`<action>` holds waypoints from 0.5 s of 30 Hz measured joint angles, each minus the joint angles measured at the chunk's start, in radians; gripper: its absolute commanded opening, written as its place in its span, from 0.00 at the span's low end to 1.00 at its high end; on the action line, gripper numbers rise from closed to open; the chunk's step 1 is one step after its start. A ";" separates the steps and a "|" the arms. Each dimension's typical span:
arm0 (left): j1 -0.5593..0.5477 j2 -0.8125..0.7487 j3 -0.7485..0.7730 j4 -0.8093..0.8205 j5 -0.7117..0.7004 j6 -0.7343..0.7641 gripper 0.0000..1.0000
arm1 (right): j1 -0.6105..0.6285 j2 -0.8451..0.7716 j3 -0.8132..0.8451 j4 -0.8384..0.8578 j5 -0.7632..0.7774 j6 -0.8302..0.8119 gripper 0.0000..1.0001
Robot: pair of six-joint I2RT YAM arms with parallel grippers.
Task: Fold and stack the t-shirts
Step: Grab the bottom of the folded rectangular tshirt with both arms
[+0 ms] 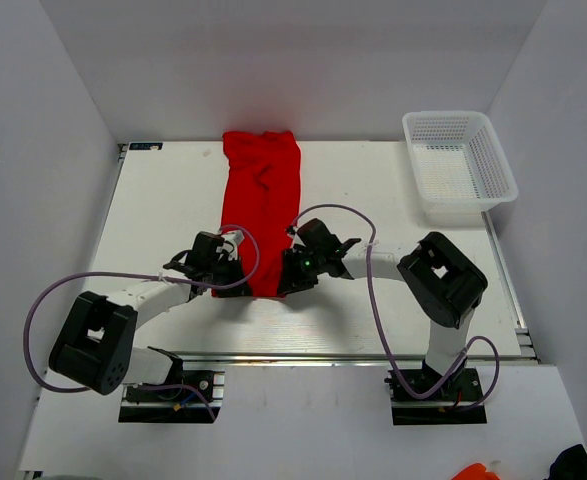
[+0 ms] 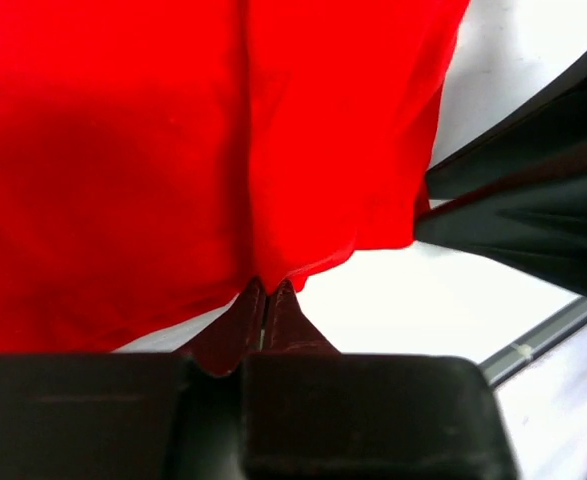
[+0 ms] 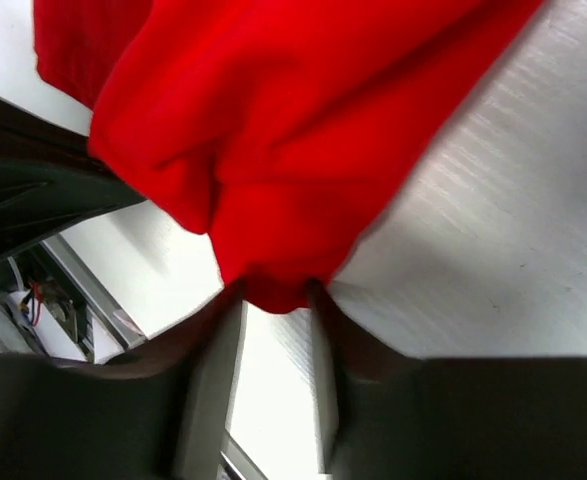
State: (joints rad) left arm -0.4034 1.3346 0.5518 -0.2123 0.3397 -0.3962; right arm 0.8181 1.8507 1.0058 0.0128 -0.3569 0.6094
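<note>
The red t-shirt [image 1: 263, 200] is shown laid on the worktop [image 1: 373, 290] as a long, narrow strip, well to the left of the white mesh basket [image 1: 460, 205]. Its far end is level with the basket and its near end is drawn closer to the arm bases than the basket's front wall. The sides appear to be folded in already, though the layers are rumpled at the far end.

The near hem is pinched at one of its two corners. The corner farther from the basket is gripped by the left gripper [image 1: 239, 286], and in the left wrist view its fingers [image 2: 243, 325] are pressed together on the cloth edge. The corner nearer the basket is still being closed on by the right gripper [image 1: 287, 282], whose fingers [image 3: 208, 340] are set narrowly around a small bunch of fabric.

The step in hand is judged to be the lengthwise fold, with the hem about to be released where it lies. For the fold, both corners would later need to be lifted together, kept level and equally far apart, and moved away from the bases in a line parallel to the basket's side. The hem would then be lowered squarely onto the far end before either grip is released, and stacking is left for afterwards.
</note>
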 measured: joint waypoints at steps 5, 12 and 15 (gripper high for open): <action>0.000 -0.002 0.000 0.004 -0.021 0.000 0.00 | 0.000 0.010 0.000 0.001 0.028 0.009 0.00; 0.000 -0.005 0.000 0.002 -0.024 0.000 0.00 | 0.000 -0.011 -0.033 0.013 0.045 0.007 0.00; 0.000 -0.020 0.000 -0.004 -0.027 -0.001 0.00 | 0.000 -0.079 -0.101 0.006 0.059 -0.008 0.00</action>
State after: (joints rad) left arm -0.4034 1.3148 0.5518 -0.2161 0.3130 -0.3973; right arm 0.8181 1.7714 0.9047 0.0185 -0.2977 0.6018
